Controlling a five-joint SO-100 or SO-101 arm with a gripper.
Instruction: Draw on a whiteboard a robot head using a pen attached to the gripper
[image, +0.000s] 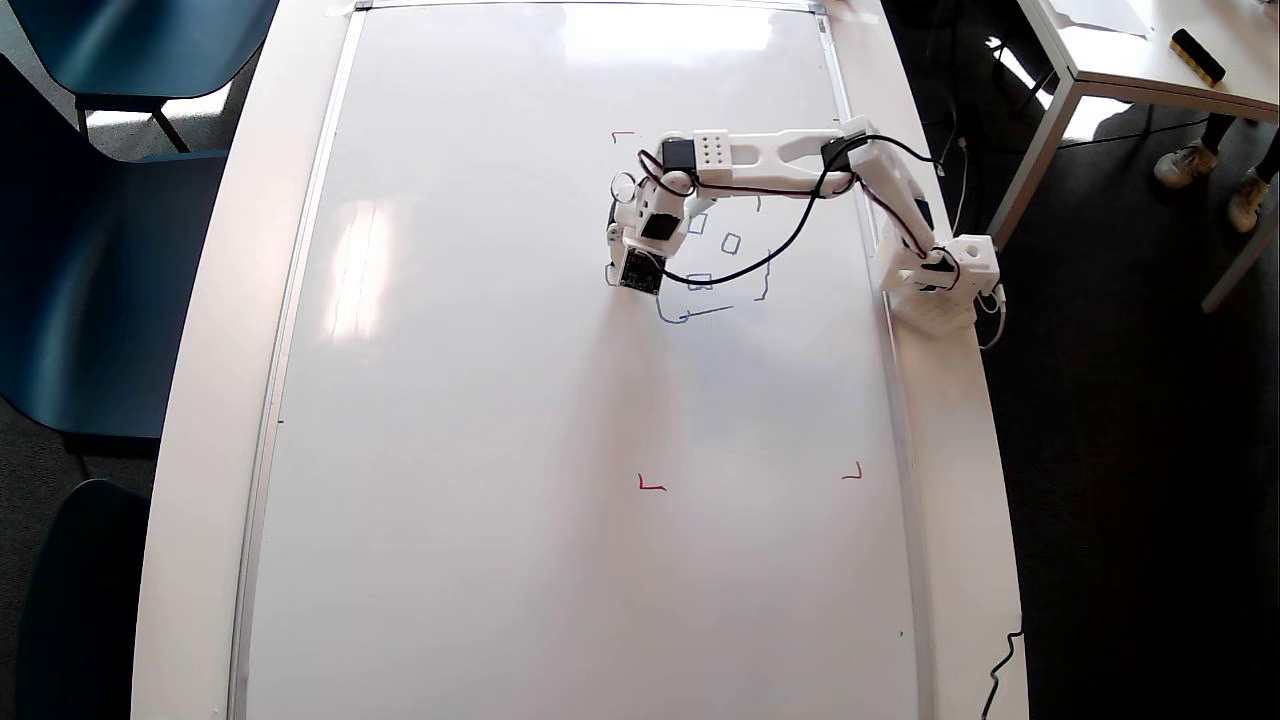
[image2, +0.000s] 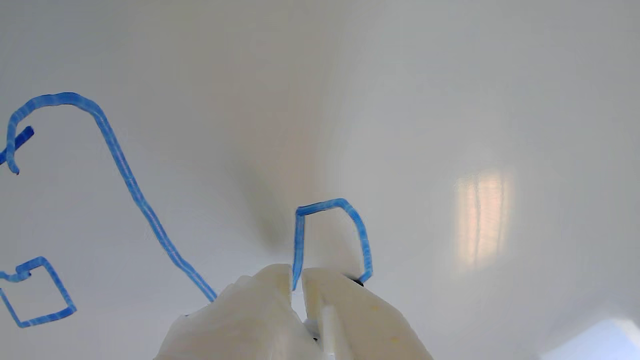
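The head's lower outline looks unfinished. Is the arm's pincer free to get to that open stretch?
Probably yes: the pincer sits at the sketch's left edge, and the whiteboard between it and the robot head gap is bare, though the black cable drapes above.

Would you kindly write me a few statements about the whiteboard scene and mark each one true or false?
1. The drawn lines are blue. True.
2. The pincer is over the whiteboard. True.
3. The arm's base sits at the board's left edge in the overhead view. False: it sits at the right edge.
4. The corner marks are green. False: they are red.
5. In the wrist view a small squarish shape lies just past the pincer's fingertips. True.
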